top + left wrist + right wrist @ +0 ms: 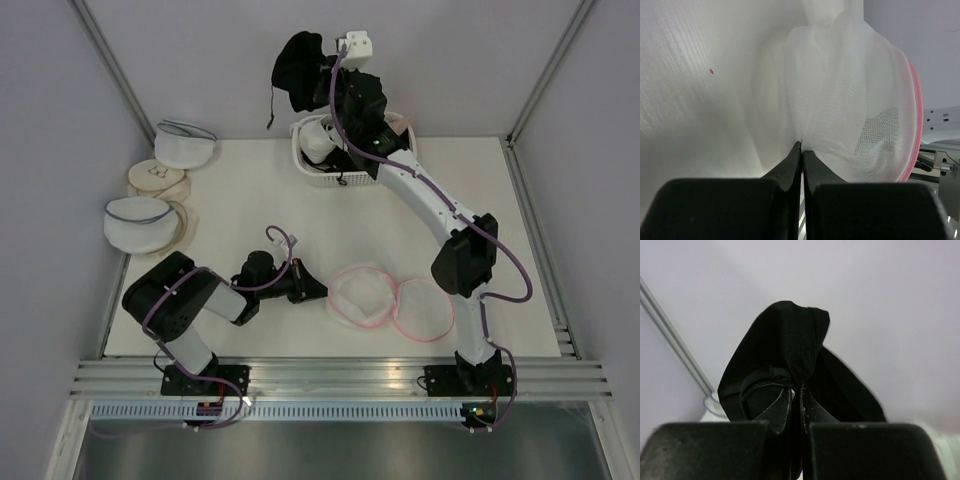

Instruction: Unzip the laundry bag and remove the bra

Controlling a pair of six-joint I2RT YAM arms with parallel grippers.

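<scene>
With the bag (388, 302) unzipped and its mesh pinched by the left gripper (801, 146), the right gripper (796, 392) pinches the bra (790, 340) aloft; next, probably set it down below and let go.

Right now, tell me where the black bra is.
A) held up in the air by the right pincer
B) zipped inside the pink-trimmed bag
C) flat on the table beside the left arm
A: the right pincer is shut on the bra, raised near the white basket, while the laundry bag lies open.
</scene>
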